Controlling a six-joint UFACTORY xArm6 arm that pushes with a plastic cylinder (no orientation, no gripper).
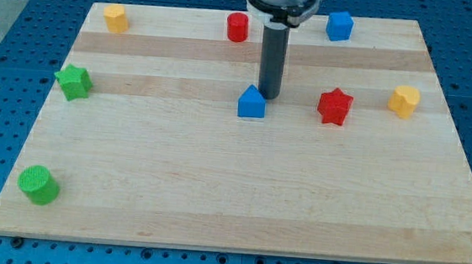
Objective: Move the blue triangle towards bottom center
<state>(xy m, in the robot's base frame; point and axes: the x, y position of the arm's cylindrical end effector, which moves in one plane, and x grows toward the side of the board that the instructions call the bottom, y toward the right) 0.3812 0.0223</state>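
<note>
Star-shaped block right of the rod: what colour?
Red star, seen clearly in the camera view.

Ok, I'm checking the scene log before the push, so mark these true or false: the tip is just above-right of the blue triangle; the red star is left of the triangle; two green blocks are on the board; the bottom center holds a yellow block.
1. My tip sits just above-right of the blue triangle: true.
2. The red star lies to the view's left of the triangle: false, it lies to the right.
3. Two green blocks are present: true, a green star and a green cylinder.
4. A yellow block sits at bottom center: false, no block is there.
</note>
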